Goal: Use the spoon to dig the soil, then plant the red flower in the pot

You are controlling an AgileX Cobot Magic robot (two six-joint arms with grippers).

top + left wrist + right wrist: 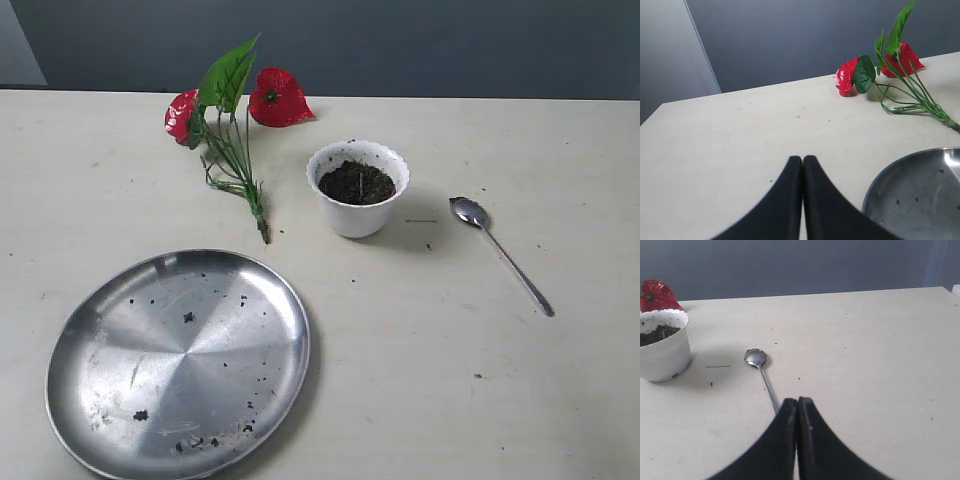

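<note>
The white pot (357, 190) with its scalloped rim stands at the table's middle back, holding dark soil (356, 183). It shows again in the right wrist view as the pot (662, 345) with soil (657, 333). The silver spoon (497, 250) lies on the table to the pot's right, bowl toward the pot. The red flower (235, 115) lies flat to the pot's left, stems pointing at the plate. My right gripper (798, 401) is shut and empty, above the near part of the spoon (761, 375) handle. My left gripper (802, 159) is shut and empty, well short of the flower (888, 67). Neither gripper shows in the exterior view.
A large round steel plate (180, 360), speckled with soil crumbs, lies at the front left; its rim (880, 180) appears beside my left gripper. Loose dirt specks dot the table around the pot. The table's far edge runs behind the flower.
</note>
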